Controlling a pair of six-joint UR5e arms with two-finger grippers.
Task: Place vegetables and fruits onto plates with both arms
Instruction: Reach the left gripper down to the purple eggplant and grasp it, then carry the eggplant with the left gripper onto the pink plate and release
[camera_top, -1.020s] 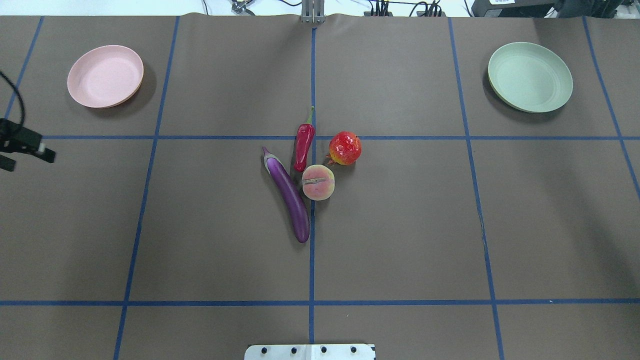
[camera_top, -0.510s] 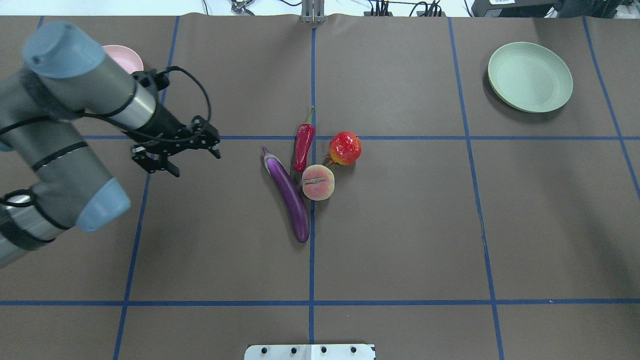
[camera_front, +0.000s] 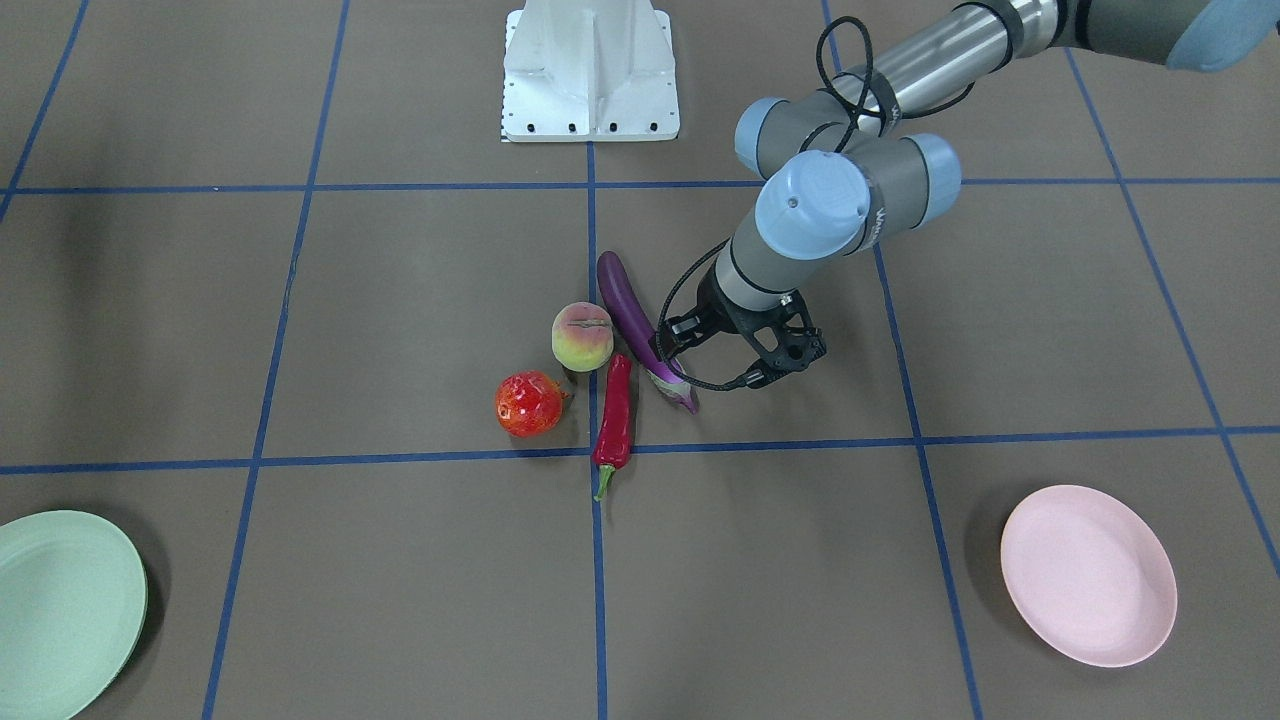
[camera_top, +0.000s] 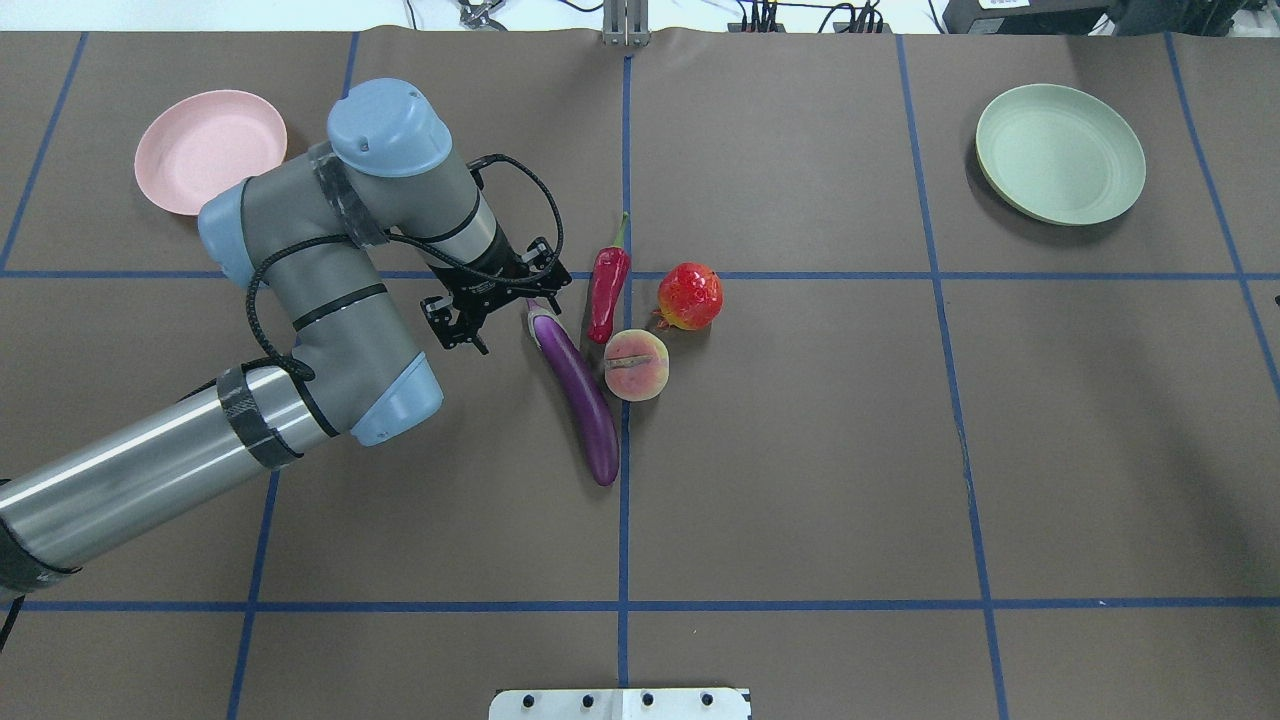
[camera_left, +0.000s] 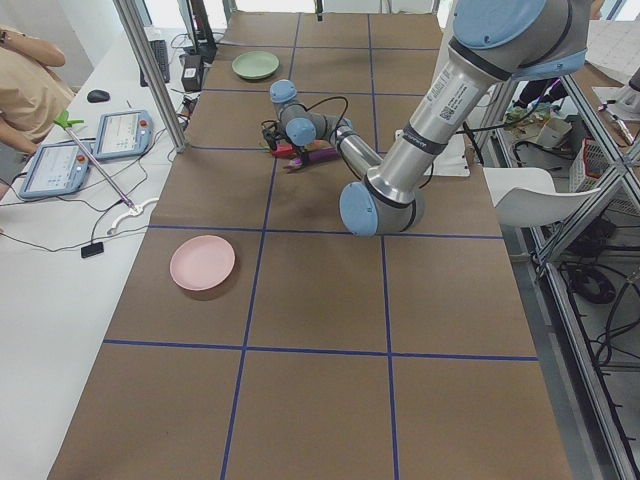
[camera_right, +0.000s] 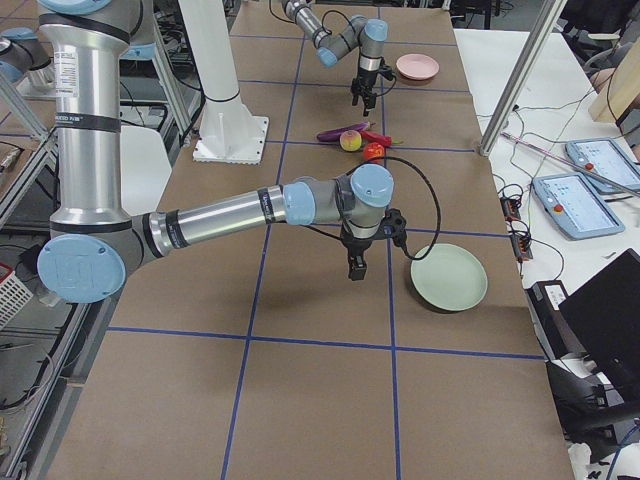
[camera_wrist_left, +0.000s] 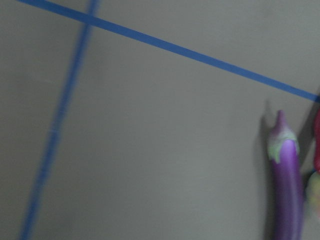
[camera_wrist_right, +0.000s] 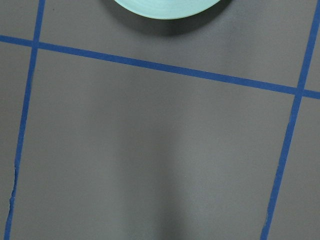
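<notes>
In the overhead view the eggplant (camera_top: 575, 395) has smooth, glossy purple skin and a duller grey-green cap. The chili pepper (camera_top: 606, 292) and the red-orange fruit (camera_top: 690, 296) gleam like plastic, while the peach (camera_top: 636, 365) looks matt. The pink plate (camera_top: 195, 150) at upper left and the green plate (camera_top: 1060, 153) at upper right are matt. The table cover (camera_top: 800, 480) is matt brown and paper-like, lined with blue tape (camera_top: 622, 150). The left arm (camera_top: 130, 480) has a satin metal tube and smooth blue caps, and the left gripper (camera_top: 505, 315) is matt black
</notes>
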